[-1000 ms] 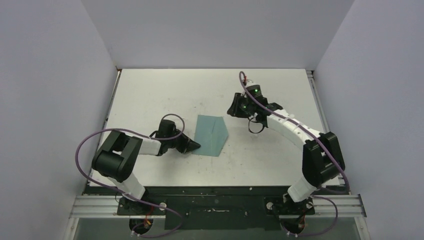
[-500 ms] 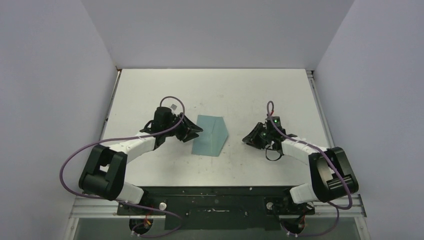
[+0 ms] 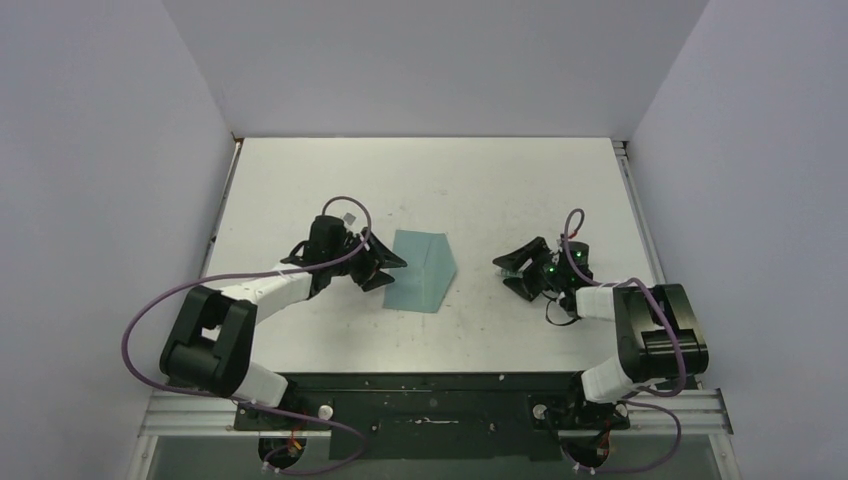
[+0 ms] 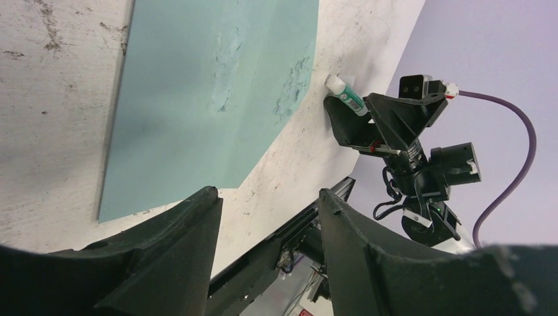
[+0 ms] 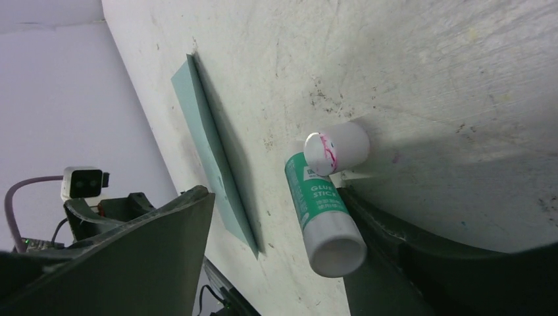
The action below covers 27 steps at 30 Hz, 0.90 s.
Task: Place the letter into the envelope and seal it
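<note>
Operator: Poses first, please.

Observer: Seen from above, the left arm (image 3: 262,291) reaches from its base toward 1 o'clock, forearm low over the table (image 3: 300,180). The left gripper (image 3: 388,272) sits at the 9 o'clock side of the envelope (image 3: 420,270), just beside its edge. Whether it touches, I cannot tell. Its fingers stand apart with nothing between them. The right arm (image 3: 645,330) is folded tight, forearm pointing to 9 o'clock, and the right gripper (image 3: 510,276) is down near the tabletop with its fingers spread.

Operator: And the envelope itself?

Observer: It lies flat near the middle of the table, between the two grippers, with the right one apart at its 3 o'clock. It is muted teal, with a crease running down it and a slanted edge on the 3 o'clock side. The left wrist view shows faint scuffs along the crease.

Operator: Anything in the right fingers?

Observer: A glue stick (image 5: 324,214) lies on its side between them, against one finger, not clamped.

Operator: Any writing?

Observer: Its green label reads "GLUE STICK". A white cylinder beside the stick carries pink streaks.
</note>
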Each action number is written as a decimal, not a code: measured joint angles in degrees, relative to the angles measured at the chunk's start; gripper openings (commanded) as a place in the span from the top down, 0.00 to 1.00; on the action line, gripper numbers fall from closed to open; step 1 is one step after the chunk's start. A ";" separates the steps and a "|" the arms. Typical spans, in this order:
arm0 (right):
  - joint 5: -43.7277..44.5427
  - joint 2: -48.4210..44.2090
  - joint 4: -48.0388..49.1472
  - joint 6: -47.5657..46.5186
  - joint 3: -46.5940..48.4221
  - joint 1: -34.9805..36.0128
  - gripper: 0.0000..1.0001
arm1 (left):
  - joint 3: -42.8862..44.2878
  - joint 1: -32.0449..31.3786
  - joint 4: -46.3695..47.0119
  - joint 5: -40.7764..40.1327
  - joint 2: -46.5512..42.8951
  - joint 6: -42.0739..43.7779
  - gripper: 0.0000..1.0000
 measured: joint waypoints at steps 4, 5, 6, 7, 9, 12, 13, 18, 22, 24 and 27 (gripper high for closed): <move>-1.14 -0.92 -0.02 0.26 -0.17 -0.74 0.22 | 0.59 0.00 -0.26 0.07 1.36 0.33 0.46; -0.83 -1.92 -1.29 -0.04 -0.17 -0.87 0.20 | 0.90 0.00 -0.37 0.09 1.68 0.35 0.46; -0.39 -3.17 -3.02 -0.68 -0.17 -1.09 0.19 | 1.22 0.00 -0.37 0.20 2.01 0.44 0.45; 0.22 -4.55 -5.05 -1.36 -0.15 -1.25 0.18 | 1.64 0.00 -0.42 0.26 2.29 0.55 0.44; 1.81 -7.67 -9.92 -2.95 -0.13 -1.62 0.16 | 2.51 0.00 -0.57 0.33 2.71 0.79 0.43; 4.85 -12.09 -17.66 -5.40 0.20 -2.08 0.15 | 3.65 0.02 -0.59 0.42 3.02 1.57 0.43; 5.92 -13.20 -19.89 -6.14 0.39 -2.23 0.15 | 3.98 0.04 -0.59 0.44 3.13 1.86 0.43; 10.82 -16.63 -28.09 -9.16 1.68 -2.62 0.26 | 5.46 0.11 -0.63 0.76 4.61 3.17 0.53; 13.25 -18.38 -32.54 -11.89 4.11 -1.29 0.42 | 5.64 0.11 -0.79 1.31 6.16 4.15 0.70; 14.64 -19.39 -33.68 -12.55 5.86 1.64 0.47 | 5.88 0.11 -1.01 1.38 7.10 5.11 0.78; 18.38 -20.70 -33.92 -12.37 8.76 10.47 0.51 | 6.84 0.11 -1.49 1.38 8.96 6.99 0.84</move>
